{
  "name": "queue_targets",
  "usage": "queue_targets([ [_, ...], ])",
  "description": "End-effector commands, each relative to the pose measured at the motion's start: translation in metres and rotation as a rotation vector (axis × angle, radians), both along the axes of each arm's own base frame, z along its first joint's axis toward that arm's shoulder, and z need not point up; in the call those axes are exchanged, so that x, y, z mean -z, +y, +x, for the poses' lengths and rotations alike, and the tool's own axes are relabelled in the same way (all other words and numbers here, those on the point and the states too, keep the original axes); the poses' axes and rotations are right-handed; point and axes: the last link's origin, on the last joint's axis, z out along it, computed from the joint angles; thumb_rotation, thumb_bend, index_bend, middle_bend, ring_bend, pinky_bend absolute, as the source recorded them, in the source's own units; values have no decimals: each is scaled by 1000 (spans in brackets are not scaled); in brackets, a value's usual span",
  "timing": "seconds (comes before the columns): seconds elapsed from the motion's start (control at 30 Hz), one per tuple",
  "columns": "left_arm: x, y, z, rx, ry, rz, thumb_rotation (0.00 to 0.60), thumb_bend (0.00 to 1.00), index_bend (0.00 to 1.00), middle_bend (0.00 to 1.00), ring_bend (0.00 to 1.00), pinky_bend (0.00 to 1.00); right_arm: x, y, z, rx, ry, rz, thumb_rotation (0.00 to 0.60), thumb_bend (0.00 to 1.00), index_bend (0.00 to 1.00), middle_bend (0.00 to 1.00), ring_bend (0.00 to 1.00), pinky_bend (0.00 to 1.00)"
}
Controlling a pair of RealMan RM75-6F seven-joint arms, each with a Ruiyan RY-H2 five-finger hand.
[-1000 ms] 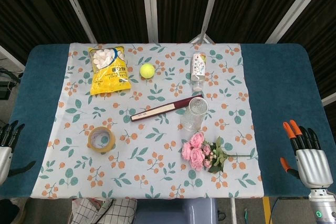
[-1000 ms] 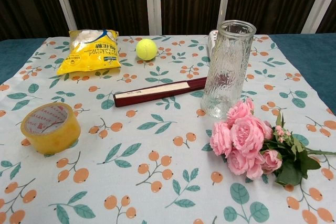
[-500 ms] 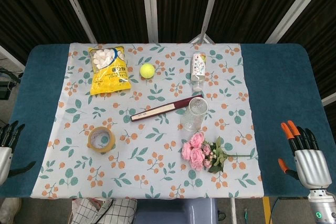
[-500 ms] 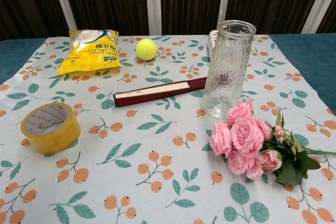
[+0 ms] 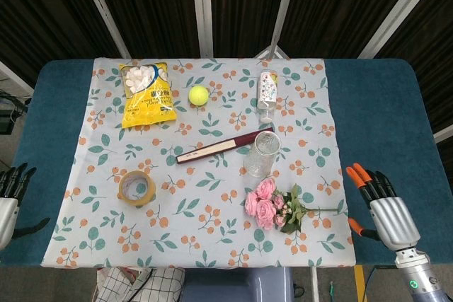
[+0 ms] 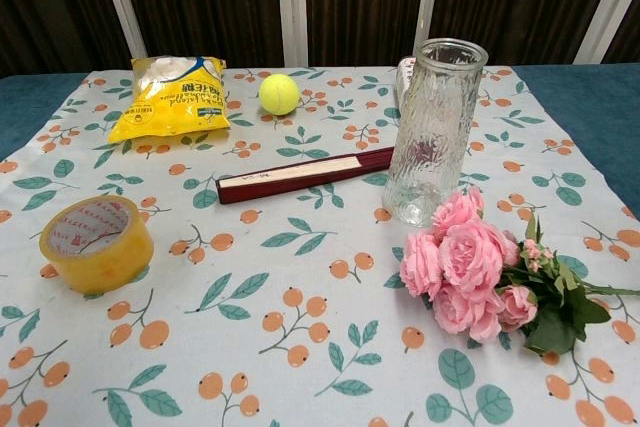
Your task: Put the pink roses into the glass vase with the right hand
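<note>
The pink roses [image 5: 269, 203] [image 6: 465, 265] lie on the floral cloth, blooms to the left and green stem pointing right. Just behind them the clear glass vase [image 5: 261, 153] [image 6: 430, 132] stands upright and holds nothing. My right hand [image 5: 379, 201] hovers at the cloth's right edge, to the right of the stem, with its fingers apart and nothing in it. My left hand [image 5: 10, 196] sits at the far left edge of the head view, fingers spread and holding nothing. Neither hand shows in the chest view.
A dark red closed fan [image 5: 223, 146] lies left of the vase. A tape roll [image 5: 136, 187] sits at the front left. A yellow snack bag [image 5: 147, 95], a tennis ball [image 5: 198, 95] and a small bottle [image 5: 267, 91] lie at the back. Blue table [image 5: 382, 111] flanks the cloth.
My right hand has moved left, from the table's right edge toward the roses' stem. The left hand, roses and vase have not moved.
</note>
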Motion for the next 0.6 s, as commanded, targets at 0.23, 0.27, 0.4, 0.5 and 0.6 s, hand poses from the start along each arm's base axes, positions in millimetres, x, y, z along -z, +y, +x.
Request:
queue_targets([
  [0.23, -2, 1, 0, 6, -7, -6, 600, 0, 0, 0, 0, 0, 37, -17, 35, -35, -35, 177, 600, 278, 0, 0, 0, 0],
  [0.27, -2, 1, 0, 3, -11, -7, 600, 0, 0, 0, 0, 0, 42, -20, 37, -39, -31, 188, 600, 278, 0, 0, 0, 0],
  [0.4, -2, 2, -2, -14, -17, -24, 600, 0, 0, 0, 0, 0, 60, -30, 48, -60, -18, 215, 600, 277, 3, 47, 13, 0],
  [0.5, -2, 3, -2, -13, -18, -30, 600, 0, 0, 0, 0, 0, 74, -39, 55, -65, -27, 219, 600, 277, 32, 95, 58, 11],
  [0.6, -2, 3, -2, -16, -28, -35, 600, 0, 0, 0, 0, 0, 88, -46, 61, -73, -31, 230, 600, 277, 45, 101, 71, 22],
])
